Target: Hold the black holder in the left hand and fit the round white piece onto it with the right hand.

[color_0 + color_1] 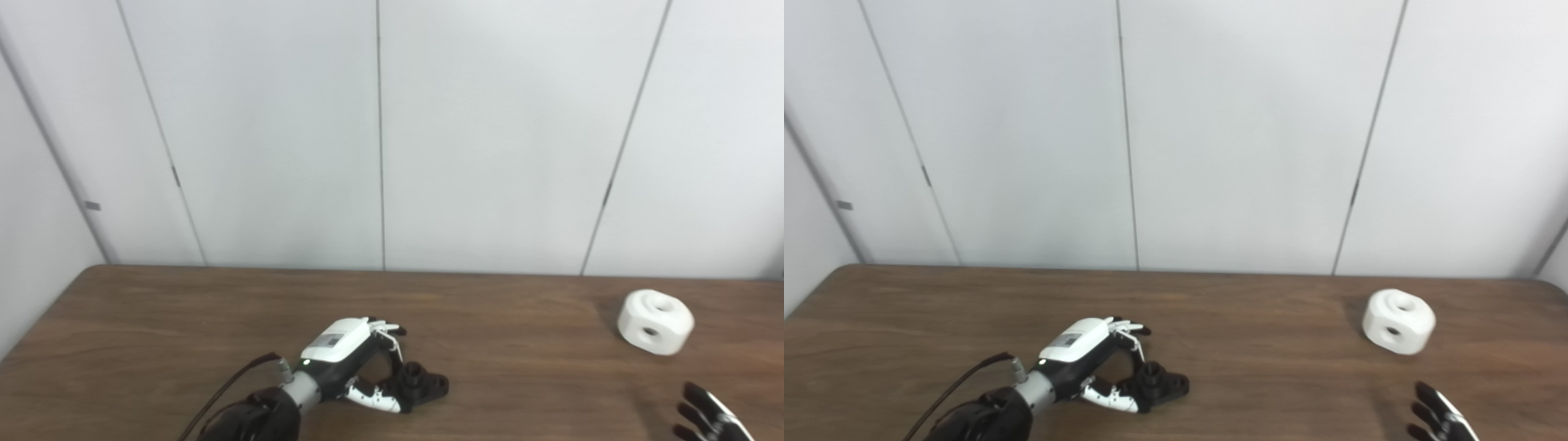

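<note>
The black holder [424,383] lies on the brown table, front and a little left of centre, with a short round post standing up from it. My left hand [352,361] reaches it from the left; the thumb and a bent finger pinch its left end while the other fingers point right above it. The round white piece [655,322] rests on the table at the far right, with one hole on top and one in its side. Only the dark fingers of my right hand [710,416] show at the bottom right corner, spread apart, empty, and well in front of the white piece.
The wooden table [520,367] runs the full width, its back edge against a white panelled wall [380,135]. A dark cable [226,386] trails from the left wrist toward the bottom edge. Bare wood lies between the holder and the white piece.
</note>
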`<state>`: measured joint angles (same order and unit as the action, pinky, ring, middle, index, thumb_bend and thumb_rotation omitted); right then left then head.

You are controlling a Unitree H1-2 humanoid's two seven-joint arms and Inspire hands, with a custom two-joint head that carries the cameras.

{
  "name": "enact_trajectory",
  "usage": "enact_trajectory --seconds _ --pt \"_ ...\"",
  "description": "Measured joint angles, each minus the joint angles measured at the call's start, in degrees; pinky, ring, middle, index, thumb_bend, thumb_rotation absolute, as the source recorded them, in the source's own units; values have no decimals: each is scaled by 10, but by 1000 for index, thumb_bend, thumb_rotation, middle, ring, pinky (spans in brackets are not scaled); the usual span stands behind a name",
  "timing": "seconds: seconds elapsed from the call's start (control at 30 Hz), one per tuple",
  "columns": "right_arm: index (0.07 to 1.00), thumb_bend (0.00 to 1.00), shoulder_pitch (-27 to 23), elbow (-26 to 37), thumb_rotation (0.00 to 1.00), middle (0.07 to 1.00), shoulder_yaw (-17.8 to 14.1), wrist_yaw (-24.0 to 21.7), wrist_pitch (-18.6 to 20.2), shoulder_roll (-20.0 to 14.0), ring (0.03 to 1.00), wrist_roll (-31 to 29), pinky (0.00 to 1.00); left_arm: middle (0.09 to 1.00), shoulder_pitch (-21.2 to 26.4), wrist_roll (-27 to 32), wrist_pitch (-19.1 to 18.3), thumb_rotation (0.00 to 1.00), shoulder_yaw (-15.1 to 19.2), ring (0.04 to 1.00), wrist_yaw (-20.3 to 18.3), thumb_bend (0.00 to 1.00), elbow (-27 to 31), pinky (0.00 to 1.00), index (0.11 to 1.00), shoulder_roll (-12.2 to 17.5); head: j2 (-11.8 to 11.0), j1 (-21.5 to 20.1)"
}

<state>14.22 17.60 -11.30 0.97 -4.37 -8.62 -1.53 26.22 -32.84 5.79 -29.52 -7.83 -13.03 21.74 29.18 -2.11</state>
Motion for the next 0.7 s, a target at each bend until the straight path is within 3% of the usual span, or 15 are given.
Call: enact_trajectory --seconds 0.23,0.4,0.5,0.6,0.7 --pt "824 986 -5 4 732 882 20 21 8 5 864 46 726 874 -4 2 50 49 4 917 5 516 -16 946 481 -2 -5 -61" --pt "831 966 -5 16 741 888 30 33 17 6 864 60 718 879 -8 7 64 48 9 922 5 515 -20 959 480 -4 -11 -98" --pt "842 970 -5 56 775 899 33 38 27 7 870 87 713 885 -10 14 64 47 9 933 0 515 -19 975 481 -4 -16 -125" --pt "844 992 -3 103 794 890 31 47 45 7 860 124 711 880 -12 17 65 46 10 926 -1 516 -18 964 481 -4 -38 -155" --pt "812 968 -3 124 732 854 22 56 49 6 829 137 668 869 -13 17 85 46 12 910 4 516 -26 925 481 -3 -55 -183"
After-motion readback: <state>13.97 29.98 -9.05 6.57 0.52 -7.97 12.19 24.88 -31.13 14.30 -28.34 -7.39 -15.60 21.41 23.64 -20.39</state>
